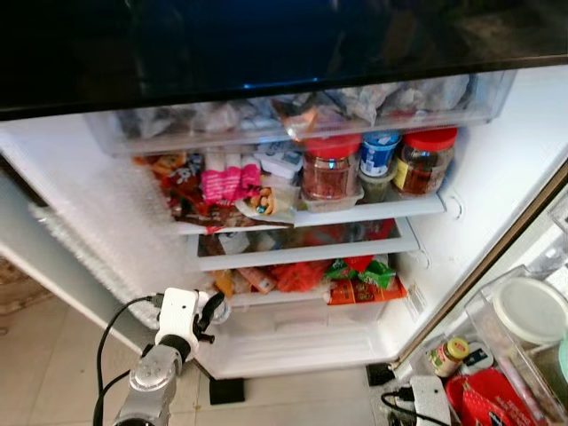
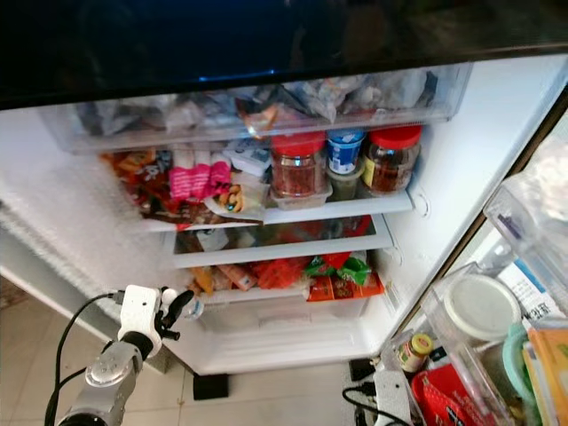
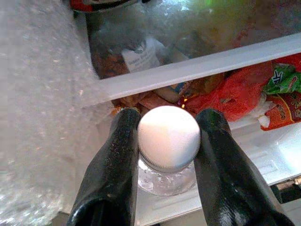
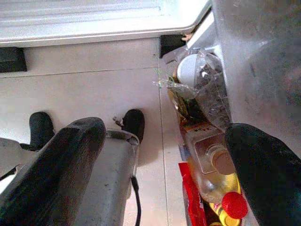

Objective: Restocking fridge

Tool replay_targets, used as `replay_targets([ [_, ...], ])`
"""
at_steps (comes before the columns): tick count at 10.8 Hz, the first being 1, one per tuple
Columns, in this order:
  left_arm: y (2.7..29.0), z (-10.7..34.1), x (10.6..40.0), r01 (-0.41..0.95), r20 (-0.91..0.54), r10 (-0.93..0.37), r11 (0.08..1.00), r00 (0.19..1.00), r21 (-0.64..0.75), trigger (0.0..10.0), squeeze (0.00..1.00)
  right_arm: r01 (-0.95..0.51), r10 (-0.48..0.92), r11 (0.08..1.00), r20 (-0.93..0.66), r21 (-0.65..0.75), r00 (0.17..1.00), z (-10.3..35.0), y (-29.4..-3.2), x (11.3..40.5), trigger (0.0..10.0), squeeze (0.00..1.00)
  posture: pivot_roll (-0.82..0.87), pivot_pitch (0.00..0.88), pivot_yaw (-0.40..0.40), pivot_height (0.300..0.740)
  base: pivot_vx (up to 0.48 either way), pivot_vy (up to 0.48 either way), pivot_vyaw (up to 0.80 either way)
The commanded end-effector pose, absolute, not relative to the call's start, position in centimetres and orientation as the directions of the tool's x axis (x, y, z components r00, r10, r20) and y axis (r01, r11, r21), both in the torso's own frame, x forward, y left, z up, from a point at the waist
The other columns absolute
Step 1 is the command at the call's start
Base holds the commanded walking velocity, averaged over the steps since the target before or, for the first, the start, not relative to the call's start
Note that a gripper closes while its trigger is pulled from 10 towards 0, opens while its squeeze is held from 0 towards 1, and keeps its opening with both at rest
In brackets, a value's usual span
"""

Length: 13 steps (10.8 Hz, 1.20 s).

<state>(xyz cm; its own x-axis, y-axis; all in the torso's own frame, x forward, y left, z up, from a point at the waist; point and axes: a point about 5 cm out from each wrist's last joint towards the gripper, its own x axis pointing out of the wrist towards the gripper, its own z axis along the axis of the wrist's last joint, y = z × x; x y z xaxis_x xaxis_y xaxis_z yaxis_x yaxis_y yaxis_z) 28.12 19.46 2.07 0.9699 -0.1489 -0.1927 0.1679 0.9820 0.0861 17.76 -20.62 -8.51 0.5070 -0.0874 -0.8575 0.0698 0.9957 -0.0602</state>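
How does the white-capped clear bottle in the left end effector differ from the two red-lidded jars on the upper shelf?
The white-capped clear plastic bottle has a white screw cap; the two red-lidded glass jars have red lids. The bottle looks clear inside, the jars hold dark brownish contents. The bottle is gripped between the left end effector fingers at the lower shelf's left end; the jars stand free on the upper shelf. All are see-through, capped containers.

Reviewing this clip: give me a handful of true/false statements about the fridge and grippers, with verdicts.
1. The left gripper is shut on a white-capped bottle. True.
2. The fridge is closed. False: it stands open, shelves showing.
3. Two red-lidded jars stand on the upper shelf. True.
4. The right gripper holds a jar. False: its fingers are spread, holding nothing.
5. The blue-lidded tub sits on the floor. False: it sits between the jars.
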Motion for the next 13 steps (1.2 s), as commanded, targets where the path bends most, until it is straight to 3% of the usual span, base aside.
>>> replay_targets([
  [1, 19.52, 1.92, 27.97, 0.164, -0.198, -0.146, 0.983, 0.969, 0.077, 10.0, 0.0, 0.063, -0.087, 0.996, -0.864, -0.064, 0.497, -8.63, -20.69, 17.48, 10.0, 0.0, 0.05, 0.116, 0.045, 0.74, 0.0, 0.0, 0.0],
  [5, 19.53, 1.92, 28.01, 0.16, -0.2, -0.143, 0.984, 0.969, 0.076, 10.0, 0.0, 0.042, -0.076, 0.997, -0.861, -0.064, 0.503, -8.58, -20.71, 17.55, 10.0, 0.0, 0.05, 0.117, 0.044, 0.74, 0.0, 0.0, 0.0],
  [10, 19.41, 1.85, 27.96, 0.155, -0.201, -0.138, 0.985, 0.97, 0.07, 10.0, 0.0, 0.023, -0.073, 0.997, -0.862, -0.071, 0.502, -8.56, -20.85, 17.53, 10.0, 0.0, 0.04, 0.121, 0.037, 0.685, 0.0, 0.0, 0.0],
  [13, 19.19, 1.9, 28.05, 0.157, -0.197, -0.142, 0.985, 0.97, 0.065, 10.0, 0.0, 0.034, -0.073, 0.997, -0.862, -0.065, 0.502, -8.58, -20.88, 17.46, 10.0, 0.0, 0.04, 0.122, 0.035, 0.685, 0.0, 0.0, 0.0],
])
